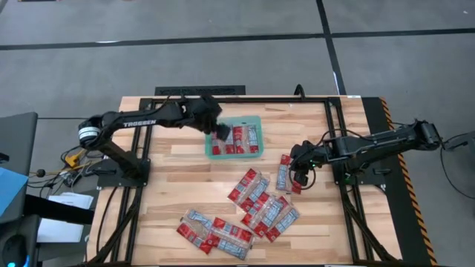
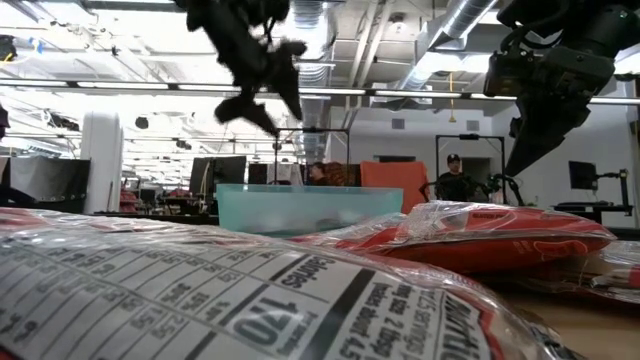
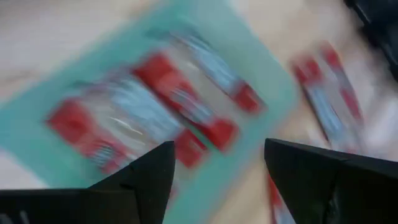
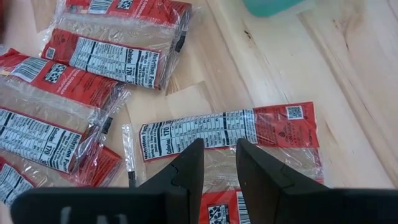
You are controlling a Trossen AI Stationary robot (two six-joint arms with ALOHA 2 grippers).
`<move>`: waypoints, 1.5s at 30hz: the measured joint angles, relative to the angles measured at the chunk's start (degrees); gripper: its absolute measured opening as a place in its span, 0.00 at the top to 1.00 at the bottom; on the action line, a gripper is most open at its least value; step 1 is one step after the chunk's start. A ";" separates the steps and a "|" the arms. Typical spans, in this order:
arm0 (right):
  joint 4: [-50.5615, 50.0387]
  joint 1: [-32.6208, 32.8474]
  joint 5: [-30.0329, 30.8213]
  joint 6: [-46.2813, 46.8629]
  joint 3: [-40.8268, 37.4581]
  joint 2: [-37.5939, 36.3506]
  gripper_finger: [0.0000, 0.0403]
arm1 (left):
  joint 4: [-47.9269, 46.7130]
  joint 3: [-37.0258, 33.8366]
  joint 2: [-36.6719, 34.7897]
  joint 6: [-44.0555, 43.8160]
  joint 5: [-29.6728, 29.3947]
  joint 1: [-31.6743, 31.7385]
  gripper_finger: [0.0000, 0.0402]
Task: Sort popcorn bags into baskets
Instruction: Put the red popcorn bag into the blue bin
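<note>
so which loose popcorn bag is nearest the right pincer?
The lone bag directly beside the right pincer, lying apart from the heaps.

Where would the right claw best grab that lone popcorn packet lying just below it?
Probably across the packet's narrow width, near its middle, coming straight down from above. It lies flat on the wooden table with bare wood along both long edges, so a finger can go either side. The right gripper already hangs above it, fingers slightly apart, but would need to open wider first.
</note>
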 joint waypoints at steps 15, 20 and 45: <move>-0.05 0.04 -0.20 0.18 -0.02 0.00 0.71 | 6.33 1.75 9.78 -8.20 -12.09 -22.34 0.33; 0.07 0.64 -0.38 0.79 -0.02 0.00 0.71 | 8.42 1.78 15.08 -14.08 -11.95 -24.58 0.32; 0.07 1.68 -0.33 1.03 -0.02 0.00 0.71 | 14.33 1.77 25.21 -16.45 -10.03 -26.17 0.32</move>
